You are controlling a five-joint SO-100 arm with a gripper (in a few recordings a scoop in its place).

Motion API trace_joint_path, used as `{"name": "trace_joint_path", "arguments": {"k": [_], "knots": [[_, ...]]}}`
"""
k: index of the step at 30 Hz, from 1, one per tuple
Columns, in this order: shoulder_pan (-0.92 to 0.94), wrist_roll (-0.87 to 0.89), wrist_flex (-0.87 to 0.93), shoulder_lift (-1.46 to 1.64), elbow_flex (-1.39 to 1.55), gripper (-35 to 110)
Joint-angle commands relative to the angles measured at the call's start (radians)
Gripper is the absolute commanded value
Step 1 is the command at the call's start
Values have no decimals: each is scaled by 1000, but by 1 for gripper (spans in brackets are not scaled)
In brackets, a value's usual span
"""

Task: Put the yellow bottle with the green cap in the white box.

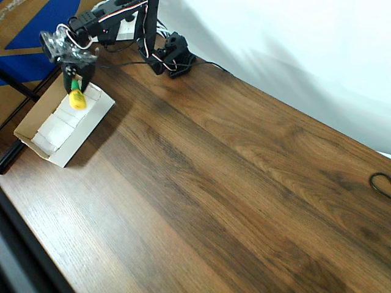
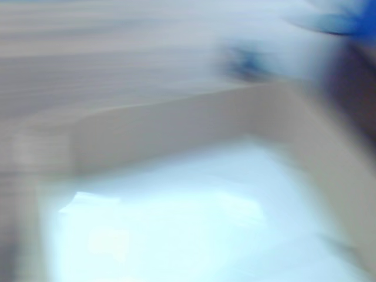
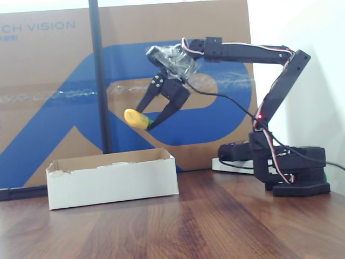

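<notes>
One gripper (image 3: 146,120), jaws spread yet pinching one yellow bottle with the green cap (image 3: 137,118) at the tips, held in air above one white box (image 3: 112,182). One wooden table (image 1: 244,183). One brown-and-blue carton (image 3: 48,81) behind.

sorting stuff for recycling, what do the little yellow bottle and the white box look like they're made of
The yellow bottle, held in the gripper, looks like smooth, slightly glossy plastic. The white box looks like matte cardboard: white outer walls, tan raw rim and a torn-looking corner.
</notes>
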Motion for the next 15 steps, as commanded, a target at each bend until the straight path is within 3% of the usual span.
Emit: {"name": "trace_joint_path", "arguments": {"k": [1,8,15], "knots": [[95,23,21,23,-80,0],[279,98,49,-69,-161,0],[321,133,117,-296,-448,0]]}}
